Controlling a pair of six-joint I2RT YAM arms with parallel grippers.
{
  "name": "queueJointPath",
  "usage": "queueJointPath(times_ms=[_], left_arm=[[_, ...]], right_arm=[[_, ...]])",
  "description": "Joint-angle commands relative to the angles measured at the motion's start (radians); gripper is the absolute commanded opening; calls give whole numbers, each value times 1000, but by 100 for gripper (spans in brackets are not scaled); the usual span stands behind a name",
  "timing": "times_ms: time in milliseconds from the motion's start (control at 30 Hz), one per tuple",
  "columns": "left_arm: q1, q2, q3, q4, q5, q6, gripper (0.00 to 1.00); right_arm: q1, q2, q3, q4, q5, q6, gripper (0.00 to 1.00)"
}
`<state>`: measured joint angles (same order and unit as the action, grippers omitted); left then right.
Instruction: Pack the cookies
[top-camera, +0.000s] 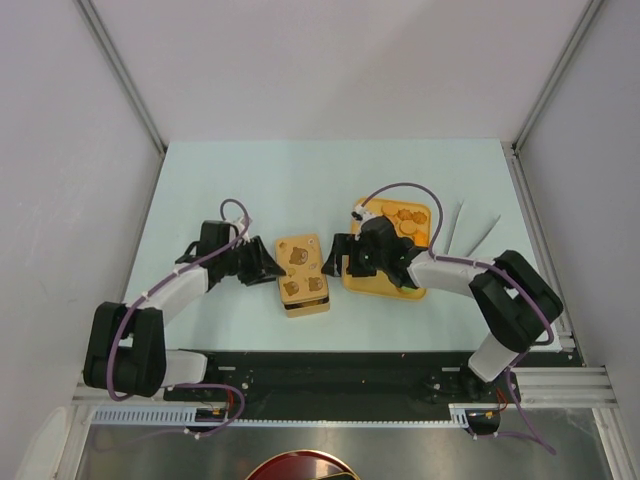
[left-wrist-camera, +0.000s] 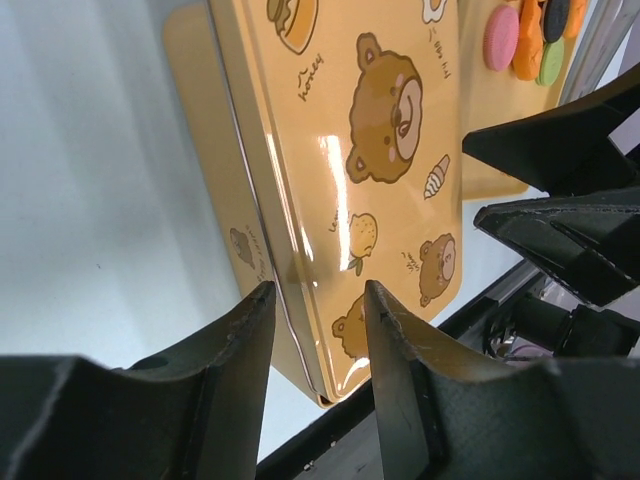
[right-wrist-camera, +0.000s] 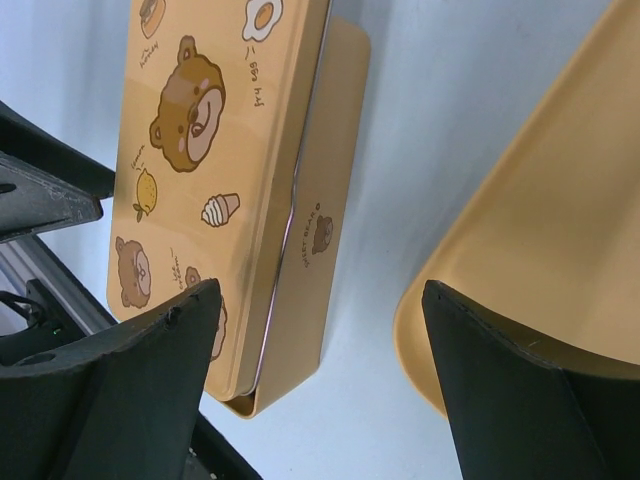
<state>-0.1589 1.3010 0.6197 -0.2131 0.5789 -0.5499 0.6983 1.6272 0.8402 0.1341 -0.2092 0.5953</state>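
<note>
With left gripper (left-wrist-camera: 318, 300) jaws narrowly parted and right gripper (right-wrist-camera: 320, 300) jaws wide, both empty, grasp the lid (left-wrist-camera: 380, 150) at opposite edges and lift it level off the tin (right-wrist-camera: 325, 220).

**Cookies (top-camera: 406, 218) clustered on orange tray (top-camera: 375, 288)**

Small flat round discs, mostly orange-brown, lying close together on the tray's far end, some overlapping. Left wrist view, top right corner: pink cookie (left-wrist-camera: 500, 37) next to an orange cookie (left-wrist-camera: 527, 50), w/ a green cookie (left-wrist-camera: 551, 63) & a dark cookie (left-wrist-camera: 556, 15) touching just beyond.
</note>
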Motion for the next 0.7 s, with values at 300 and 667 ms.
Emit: queueJointPath(times_ms=[300, 667], left_arm=[[-45, -28, -66, 83, 16, -27, 45], [-93, -77, -101, 89, 7, -53, 43]], right_arm=[[13, 54, 13, 64, -88, 12, 76], [38, 30, -36, 56, -90, -2, 64]])
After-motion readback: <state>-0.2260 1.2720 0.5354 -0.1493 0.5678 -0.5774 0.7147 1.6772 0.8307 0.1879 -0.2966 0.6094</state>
